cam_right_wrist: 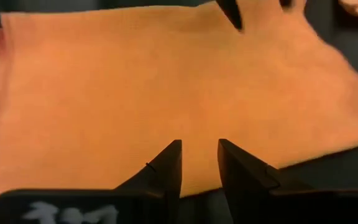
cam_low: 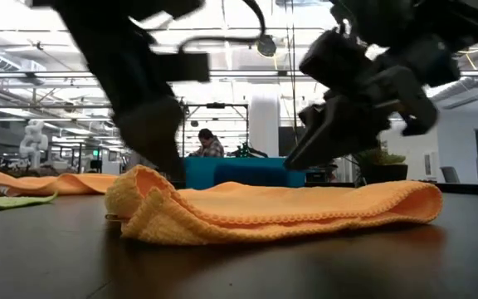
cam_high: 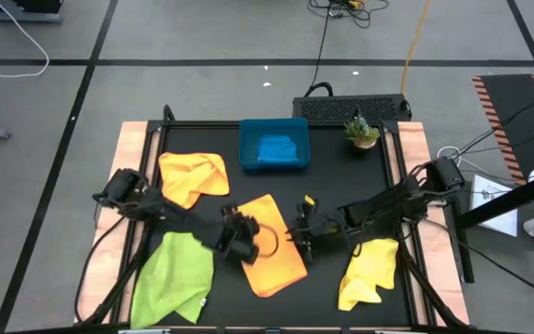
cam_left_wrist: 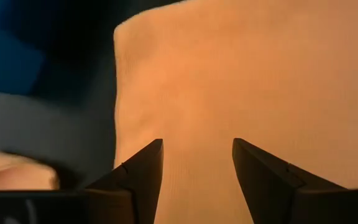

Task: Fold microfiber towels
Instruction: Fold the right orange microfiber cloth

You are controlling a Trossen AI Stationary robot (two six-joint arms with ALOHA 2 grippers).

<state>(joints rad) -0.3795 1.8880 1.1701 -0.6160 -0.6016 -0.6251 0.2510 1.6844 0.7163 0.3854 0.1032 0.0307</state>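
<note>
Looking straight down, I saw the black table [cam_high: 332, 158] bearing an orange towel [cam_high: 276, 243] folded at its middle, a second orange towel [cam_high: 193, 176] toward the far left, a lime green towel [cam_high: 172, 278] at the near left and a yellow towel [cam_high: 371, 269] at the near right. A blue tray [cam_high: 273, 146] with a blue cloth [cam_high: 276, 148] in it stood at the far edge beside a small potted plant [cam_high: 362, 131]. My left claw [cam_high: 245, 243] hung over the folded towel's left edge, my right claw [cam_high: 297, 234] at its right edge.

From table height, the folded towel [cam_low: 264, 212] lay flat on the dark top; behind stood a bright hall, with a seated person [cam_low: 208, 143] beyond the tray [cam_low: 247, 173].

Past my left wrist, my fingers [cam_left_wrist: 138, 177] stood parted, empty, above the orange cloth [cam_left_wrist: 247, 81].

Past my right wrist, my fingers [cam_right_wrist: 166, 171] stood narrowly apart, gripping nothing, over the towel's [cam_right_wrist: 135, 87] edge.
</note>
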